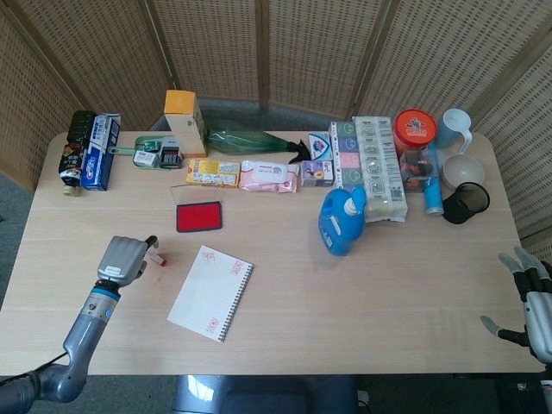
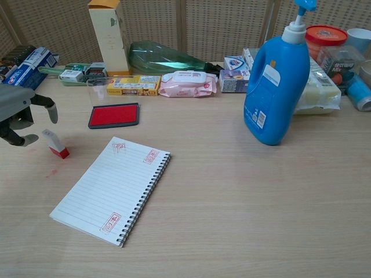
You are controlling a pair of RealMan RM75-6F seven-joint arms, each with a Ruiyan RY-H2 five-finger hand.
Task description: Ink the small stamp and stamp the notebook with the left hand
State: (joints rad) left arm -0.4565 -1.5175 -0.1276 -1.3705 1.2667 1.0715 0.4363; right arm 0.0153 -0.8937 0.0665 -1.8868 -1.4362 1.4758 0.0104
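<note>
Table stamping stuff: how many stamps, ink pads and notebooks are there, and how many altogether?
Small stamp: 1
Red ink pad: 1
Notebook: 1
Total: 3

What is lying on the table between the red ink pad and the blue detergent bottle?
Nothing: bare table between the ink pad and the blue bottle, clearest in the chest view.

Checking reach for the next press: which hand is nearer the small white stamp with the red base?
Left. The left hand is right beside the small white stamp; the right hand sits at the table's far right edge.
</note>
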